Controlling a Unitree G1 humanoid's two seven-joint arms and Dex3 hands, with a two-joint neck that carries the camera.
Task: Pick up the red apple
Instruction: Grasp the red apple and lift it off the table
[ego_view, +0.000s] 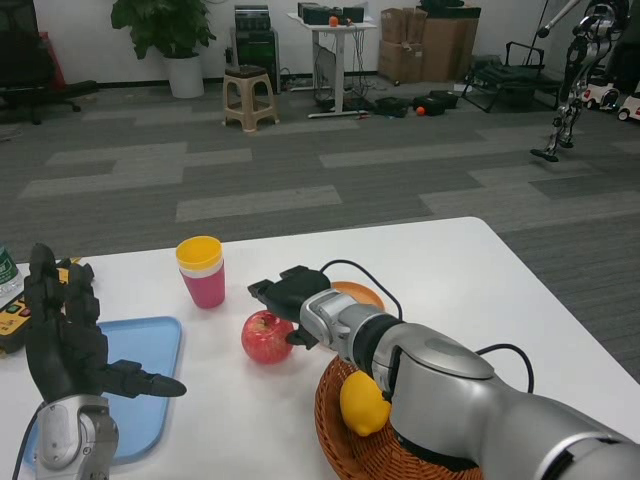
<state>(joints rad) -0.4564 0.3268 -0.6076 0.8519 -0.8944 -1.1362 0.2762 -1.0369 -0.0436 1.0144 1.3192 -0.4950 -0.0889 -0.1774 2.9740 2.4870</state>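
The red apple (266, 337) lies on the white table (470, 270) near the middle, just in front of a pink cup. My right hand (288, 296) reaches in from the right and sits right beside the apple, its fingers at the apple's upper right side; whether they touch it is unclear. Nothing is held in it. My left hand (68, 338) stands raised at the lower left over the blue tray, fingers spread and empty.
A pink cup with a yellow top (202, 270) stands behind the apple. A wicker basket (345, 445) with a lemon (364, 403) sits under my right forearm. An orange plate (362, 294) lies behind the hand. A blue tray (150, 350) lies at the left.
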